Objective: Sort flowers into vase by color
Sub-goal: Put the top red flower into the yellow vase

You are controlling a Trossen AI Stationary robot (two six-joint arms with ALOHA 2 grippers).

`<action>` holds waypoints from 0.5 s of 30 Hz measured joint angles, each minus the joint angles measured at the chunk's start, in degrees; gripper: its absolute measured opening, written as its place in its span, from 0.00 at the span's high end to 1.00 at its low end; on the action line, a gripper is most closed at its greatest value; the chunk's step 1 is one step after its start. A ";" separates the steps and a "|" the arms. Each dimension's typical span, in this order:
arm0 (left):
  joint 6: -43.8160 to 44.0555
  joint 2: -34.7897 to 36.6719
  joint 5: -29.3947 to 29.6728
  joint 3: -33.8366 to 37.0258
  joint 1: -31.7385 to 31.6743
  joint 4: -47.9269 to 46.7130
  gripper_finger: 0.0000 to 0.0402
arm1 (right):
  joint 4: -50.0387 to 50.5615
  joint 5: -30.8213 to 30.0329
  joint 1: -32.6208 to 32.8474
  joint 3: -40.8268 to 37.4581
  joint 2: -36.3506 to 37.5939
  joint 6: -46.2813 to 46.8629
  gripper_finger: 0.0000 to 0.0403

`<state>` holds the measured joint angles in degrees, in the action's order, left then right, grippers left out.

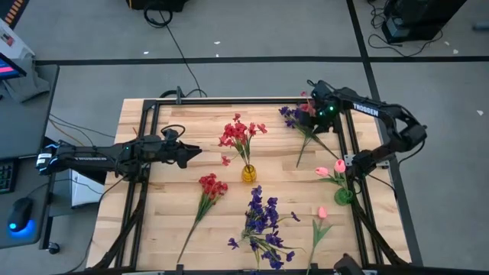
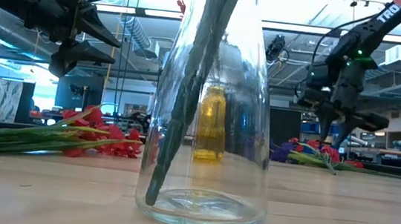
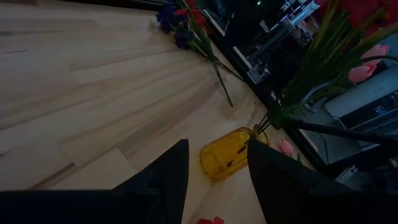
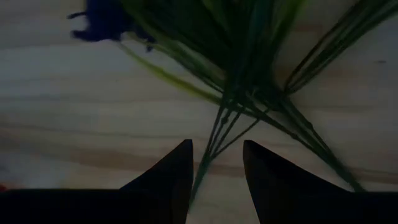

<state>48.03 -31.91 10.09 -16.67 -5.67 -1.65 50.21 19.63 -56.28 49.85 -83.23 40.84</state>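
Looking down from the high view, a small amber glass vase (image 1: 249, 173) stands mid-table holding a red-bloomed sprig (image 1: 240, 134), a clear glass vase (image 1: 260, 231) near the front edge holds dark purple blooms (image 1: 263, 216), and a green vase (image 1: 344, 195) at the right edge holds pink tulip-like buds (image 1: 330, 171). A loose red sprig (image 1: 209, 189) lies left of centre, a loose pink bud (image 1: 322, 215) lies near the front right, and a mixed purple-and-red bunch (image 1: 299, 118) lies at the back right. The left gripper (image 1: 192, 153) hovers over bare light wooden table (image 1: 157, 198) left of the amber vase, fingers parted and empty. The right gripper (image 1: 313, 113) hangs over the back-right bunch, close to the black frame rail (image 1: 345, 137); open wood lies between the arms.

Across the low view, the clear vase (image 2: 209, 113) fills the centre with green stems inside, the amber vase (image 2: 212, 124) behind it. The left gripper (image 2: 107, 42) hangs high and apart from everything; the right gripper (image 2: 345, 123) hangs just above the far bunch (image 2: 316, 152).

Through the left wrist view, both fingers (image 3: 168, 180) stand apart, framing the amber vase (image 3: 230, 152) without touching it.

Through the right wrist view, the fingers (image 4: 171, 174) stand parted over thin green stems (image 4: 214, 143), not clenched on them.
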 joint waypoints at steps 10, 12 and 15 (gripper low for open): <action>0.00 -0.02 0.59 0.00 0.00 0.02 0.58 | -12.91 -1.63 2.75 -7.65 0.91 9.03 0.63; 0.00 0.00 0.59 0.00 0.00 0.02 0.58 | -13.92 -3.42 3.65 -7.68 0.91 10.26 0.63; 0.00 -0.02 0.59 0.00 -0.02 0.02 0.58 | -14.21 -5.13 4.47 -7.68 0.91 10.65 0.63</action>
<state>48.03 -31.92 10.68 -16.67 -5.69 -1.63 36.00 14.50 -51.81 42.17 -82.32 51.48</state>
